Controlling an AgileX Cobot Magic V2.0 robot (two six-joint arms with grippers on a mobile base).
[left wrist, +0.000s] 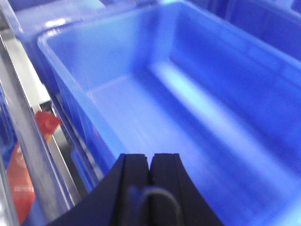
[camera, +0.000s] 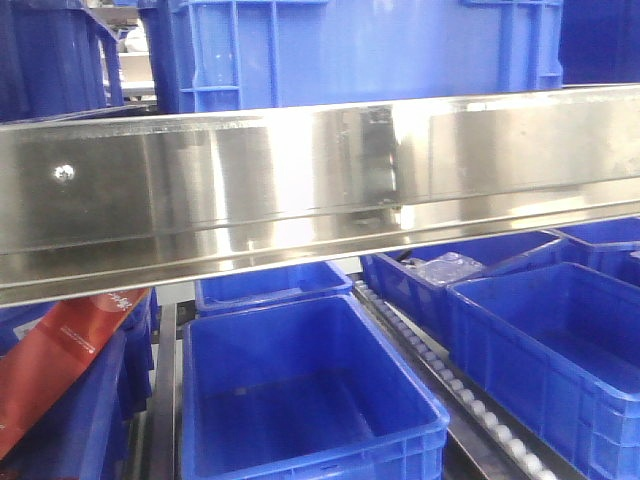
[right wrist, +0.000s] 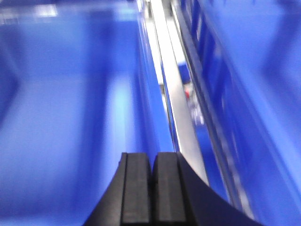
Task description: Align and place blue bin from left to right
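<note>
An empty blue bin (camera: 300, 350) stands low in the middle of the front view, under a steel beam. Neither gripper shows in that view. In the left wrist view my left gripper (left wrist: 149, 157) hovers over the open inside of this blue bin (left wrist: 225, 61), its black fingers (left wrist: 136, 165) pressed together with nothing between them. In the right wrist view my right gripper (right wrist: 151, 157) is shut too and empty, above the inside of a blue bin (right wrist: 61, 117) close to its right wall. Both wrist views are blurred.
A wide shiny steel beam (camera: 320, 190) crosses the front view with a big blue crate (camera: 350, 50) on top. More blue bins (camera: 560, 350) lie right and behind. A roller track (camera: 450, 380) runs between them. A red-orange packet (camera: 60, 350) lies left, and a metal rail (right wrist: 174, 94) runs beside the bin.
</note>
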